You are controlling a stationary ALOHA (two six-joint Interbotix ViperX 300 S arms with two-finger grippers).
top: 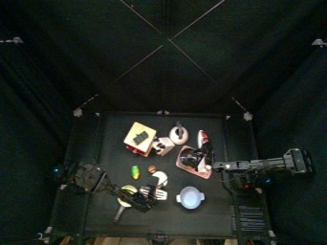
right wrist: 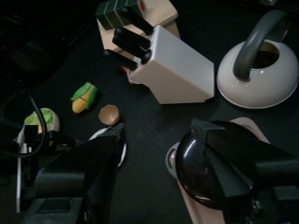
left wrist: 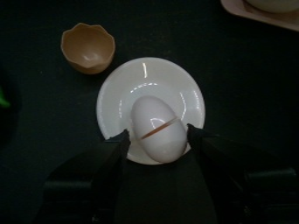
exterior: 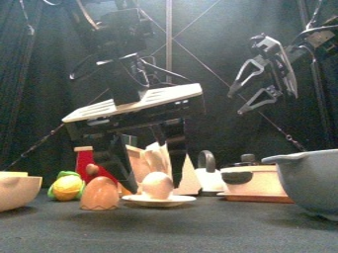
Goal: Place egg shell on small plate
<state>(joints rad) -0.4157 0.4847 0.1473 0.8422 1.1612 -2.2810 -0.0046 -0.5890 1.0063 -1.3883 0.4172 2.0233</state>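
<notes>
- A white egg shell, marked by a brown crack line, is seen lying on the small white plate; in the front view the shell sits on the plate on the black table
- The left gripper is held over the plate with its jaws spread wide, one on each side of the shell; nothing is gripped by it
- A second, brown egg shell half is seen on the table just beside the plate, apart from it, open side up
- The right gripper is held raised at the table's right side; its jaws stand apart and nothing is seen between them
- A knife block and a white kettle are seen further back; a corn cob lies near them
</notes>
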